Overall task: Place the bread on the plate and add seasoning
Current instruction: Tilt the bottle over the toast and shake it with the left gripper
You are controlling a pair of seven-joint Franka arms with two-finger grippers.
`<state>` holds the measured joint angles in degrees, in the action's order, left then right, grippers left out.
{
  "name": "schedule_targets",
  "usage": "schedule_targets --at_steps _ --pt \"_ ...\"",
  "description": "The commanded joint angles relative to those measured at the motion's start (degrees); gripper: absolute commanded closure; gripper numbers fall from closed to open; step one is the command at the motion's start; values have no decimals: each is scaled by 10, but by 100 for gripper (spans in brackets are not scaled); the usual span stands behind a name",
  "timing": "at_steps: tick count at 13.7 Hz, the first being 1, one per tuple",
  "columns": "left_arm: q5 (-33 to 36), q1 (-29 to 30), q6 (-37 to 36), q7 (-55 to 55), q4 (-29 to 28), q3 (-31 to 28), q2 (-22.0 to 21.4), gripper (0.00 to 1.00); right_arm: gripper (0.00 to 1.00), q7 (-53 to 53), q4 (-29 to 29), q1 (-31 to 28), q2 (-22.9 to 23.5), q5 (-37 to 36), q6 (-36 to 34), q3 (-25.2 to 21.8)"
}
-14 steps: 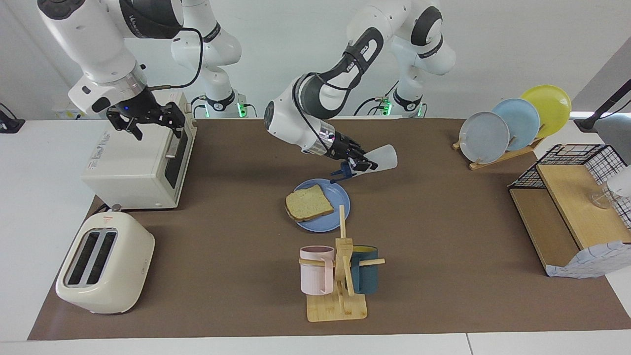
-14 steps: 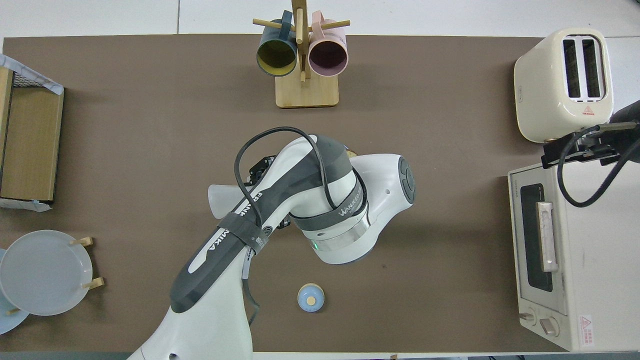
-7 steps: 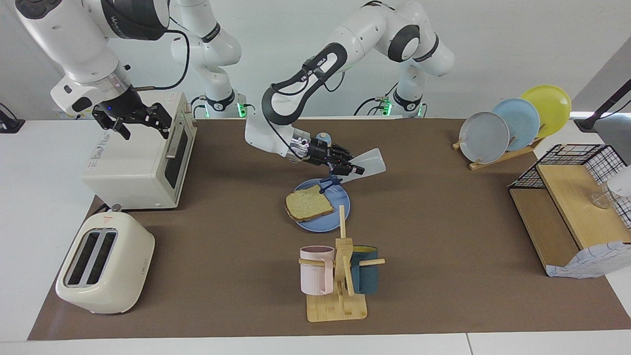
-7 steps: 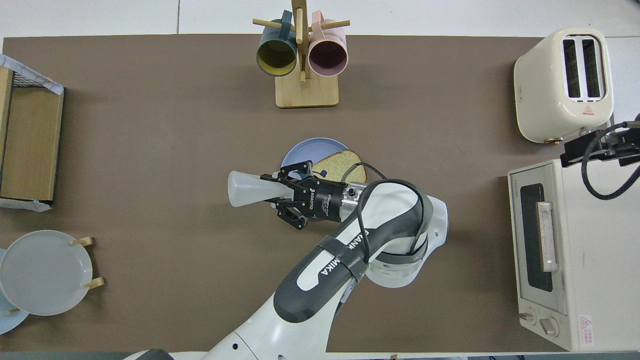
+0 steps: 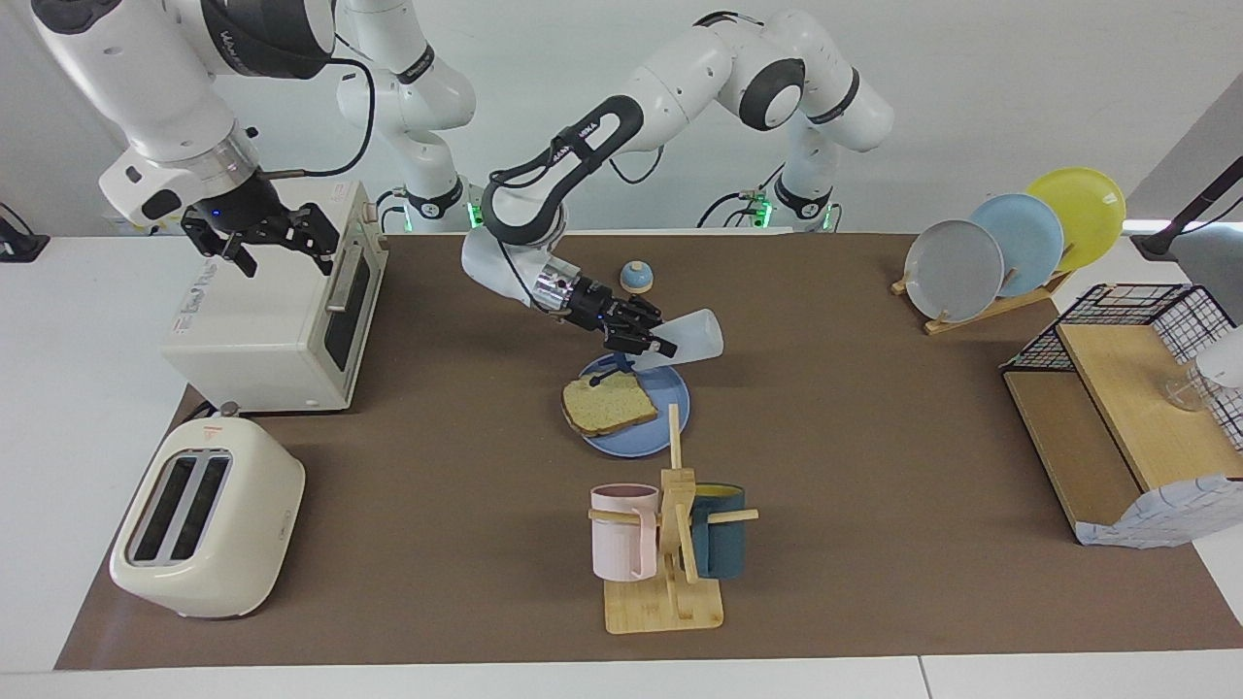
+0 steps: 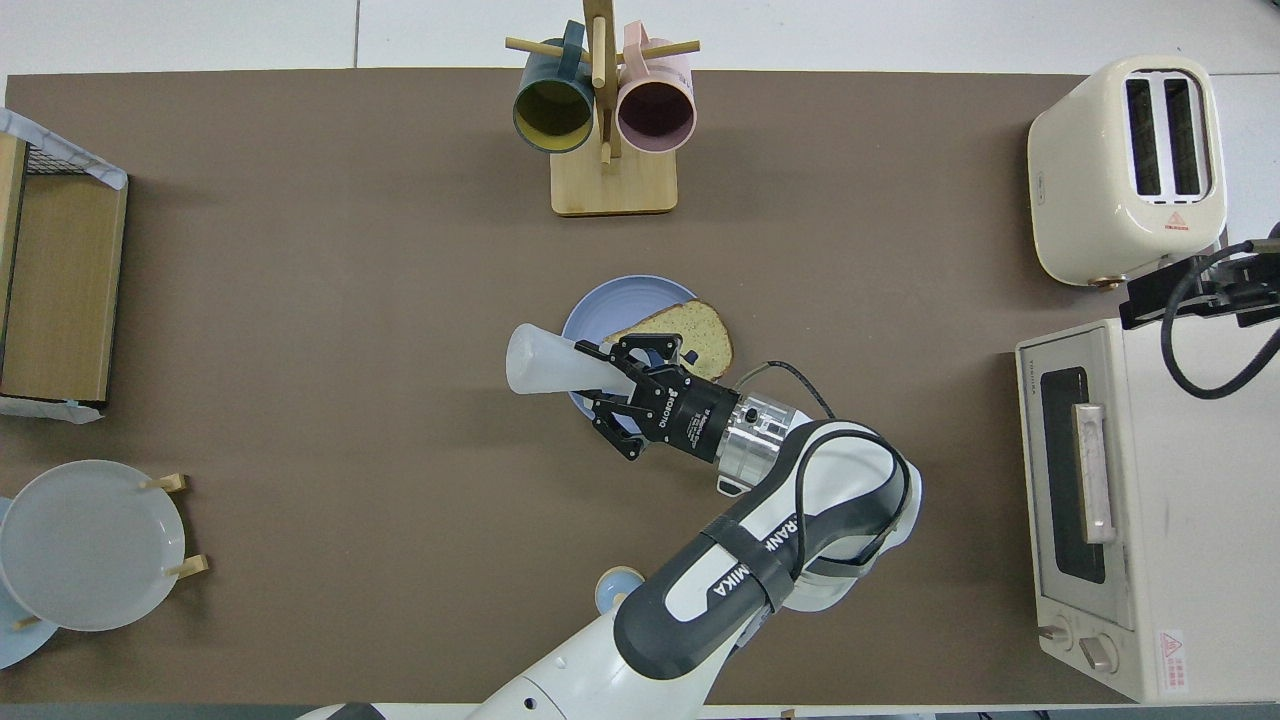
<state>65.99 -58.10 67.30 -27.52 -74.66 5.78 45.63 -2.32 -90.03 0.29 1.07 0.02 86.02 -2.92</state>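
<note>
Translucent white plastic seasoning bottle w/ dark navy cap (image 5: 680, 342): shifted since prev. frame, now over the round medium-blue plate (image 5: 670, 419) rather than beside it. Long axis near-horizontal, tilted; cap end down toward the square tan wholegrain bread slice (image 5: 609, 403), base toward left arm's end of table. Clamped in left gripper (image 5: 643, 340), jaws closed on neck. Cap seen in both views; tip shows overhead. Right gripper (image 5: 260, 230): fingers spread, over white toaster oven (image 5: 262, 320), waiting.
</note>
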Motion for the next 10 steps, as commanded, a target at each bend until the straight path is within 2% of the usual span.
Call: schedule_targets --at_steps 1,5,8,10 --pt "29 20 39 -6 -49 -9 -14 100 0 -9 -11 -4 -10 -4 11 5" --pt "48 58 48 -7 -45 -11 -12 100 0 -7 -11 -4 -10 -4 11 5" --pt "39 43 36 -8 -41 -10 -14 100 0 -8 -11 -4 -11 -4 6 5" --pt "33 12 26 -8 -39 -8 -15 100 0 -8 -11 -5 -10 -4 6 5"
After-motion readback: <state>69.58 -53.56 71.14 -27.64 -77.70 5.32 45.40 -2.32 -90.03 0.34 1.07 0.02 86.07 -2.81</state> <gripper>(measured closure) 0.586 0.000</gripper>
